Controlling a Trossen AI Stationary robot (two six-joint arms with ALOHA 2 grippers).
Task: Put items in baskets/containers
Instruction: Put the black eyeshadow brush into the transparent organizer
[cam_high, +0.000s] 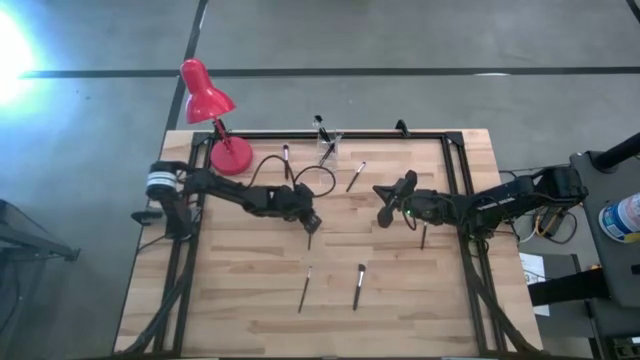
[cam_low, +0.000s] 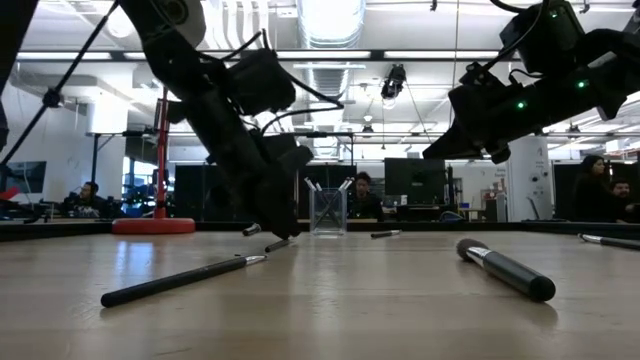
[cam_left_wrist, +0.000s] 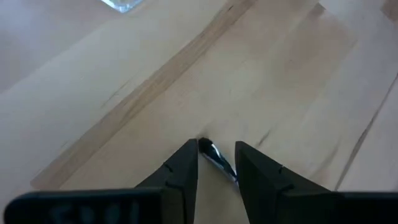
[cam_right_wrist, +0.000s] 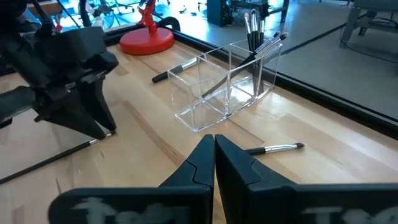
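My left gripper (cam_high: 311, 226) is down at the table's middle, narrowly open. Its fingers (cam_left_wrist: 186, 163) stand on either side of the silver ferrule end of a thin dark brush (cam_left_wrist: 216, 157) lying on the wood. That brush's handle also shows in the right wrist view (cam_right_wrist: 43, 160). My right gripper (cam_high: 388, 200) is shut and empty, raised above the table right of centre (cam_low: 440, 150). The clear plastic holder (cam_right_wrist: 227, 84) stands at the far edge with a few brushes (cam_high: 320, 125) upright in one compartment. My left gripper's fingers come from above and point down, one on each side of the brush's ferrule end (cam_left_wrist: 211, 151). The brush lies slantwise across the gap, on the table. I cannot tell whether the fingers touch it.
Loose brushes lie at the far left-centre (cam_high: 286, 158), right of the holder (cam_high: 356, 176), under the right arm (cam_high: 423, 235) and toward the near edge (cam_high: 305, 290) (cam_high: 358, 285). A red desk lamp (cam_high: 207, 95) with its round base (cam_high: 230, 155) stands at the far left. A black frame (cam_high: 460, 160) borders the table.
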